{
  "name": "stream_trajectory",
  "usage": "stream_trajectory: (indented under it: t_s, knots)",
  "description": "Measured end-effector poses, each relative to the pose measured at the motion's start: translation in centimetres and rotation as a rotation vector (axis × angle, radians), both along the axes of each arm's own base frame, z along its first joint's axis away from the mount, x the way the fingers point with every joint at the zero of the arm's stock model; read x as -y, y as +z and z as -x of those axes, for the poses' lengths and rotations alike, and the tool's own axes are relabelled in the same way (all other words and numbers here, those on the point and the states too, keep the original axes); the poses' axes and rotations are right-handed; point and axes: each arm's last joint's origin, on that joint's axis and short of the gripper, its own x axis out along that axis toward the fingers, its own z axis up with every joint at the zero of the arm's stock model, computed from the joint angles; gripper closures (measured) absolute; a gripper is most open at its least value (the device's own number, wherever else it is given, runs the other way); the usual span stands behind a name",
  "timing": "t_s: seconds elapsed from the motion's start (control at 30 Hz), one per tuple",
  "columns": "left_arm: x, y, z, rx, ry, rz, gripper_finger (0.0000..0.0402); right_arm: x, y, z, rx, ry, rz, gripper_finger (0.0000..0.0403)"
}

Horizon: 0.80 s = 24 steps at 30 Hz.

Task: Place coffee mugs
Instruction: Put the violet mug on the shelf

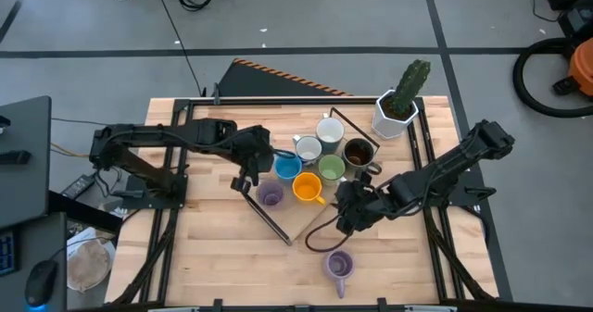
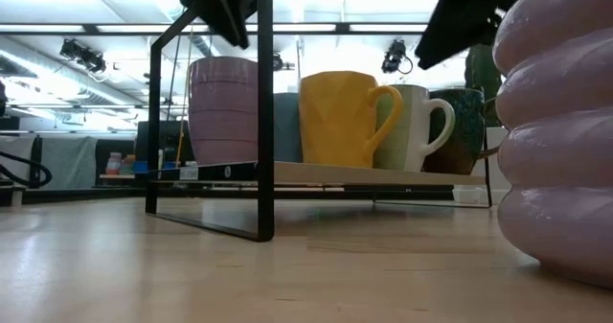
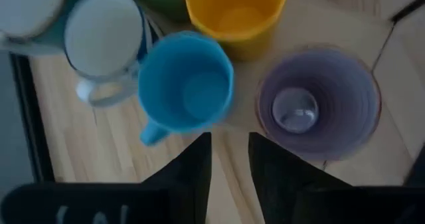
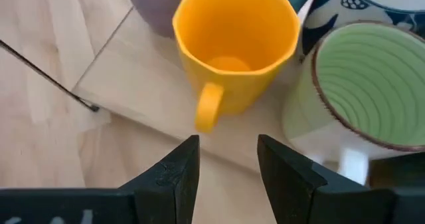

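Several coffee mugs stand on their bases on a small wooden shelf in a black wire frame (image 1: 278,227): a blue mug (image 3: 186,81), an orange mug (image 4: 236,44), a green mug (image 4: 372,84), a lavender mug (image 3: 319,101), a dark brown mug (image 1: 359,152) and two white mugs (image 1: 330,130). A second lavender mug (image 1: 338,264) stands on the table near the front edge. My left gripper (image 3: 229,161) hovers open above the shelf, between the blue and lavender mugs. My right gripper (image 4: 226,161) hangs open just short of the orange mug's handle (image 4: 209,108).
A white angular pot with a green cactus (image 1: 397,104) stands at the far right of the table. A thin dark loop (image 1: 320,240) of cable hangs from the right gripper. In the low view the loose lavender mug (image 2: 556,122) fills the right side.
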Motion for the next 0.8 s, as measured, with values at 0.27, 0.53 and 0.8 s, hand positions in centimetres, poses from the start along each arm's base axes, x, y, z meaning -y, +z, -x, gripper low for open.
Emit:
stream_trajectory:
  t_s: [0.27,0.53,0.8]
  knots:
    - [-0.5,-1.1,1.4,0.026,0.045,0.008,0.0321,-3.0,0.8,-1.0,-0.079,0.007,-0.093,0.0245]
    - [-0.5,0.0,3.3,0.115,0.151,0.054,0.0328,-7.2,2.2,-2.8,-0.210,-0.031,-0.088,0.0245]
    - [-0.6,1.2,4.5,0.185,0.343,0.204,0.0328,-10.2,2.1,-5.5,-0.335,-0.047,-0.227,0.0245]
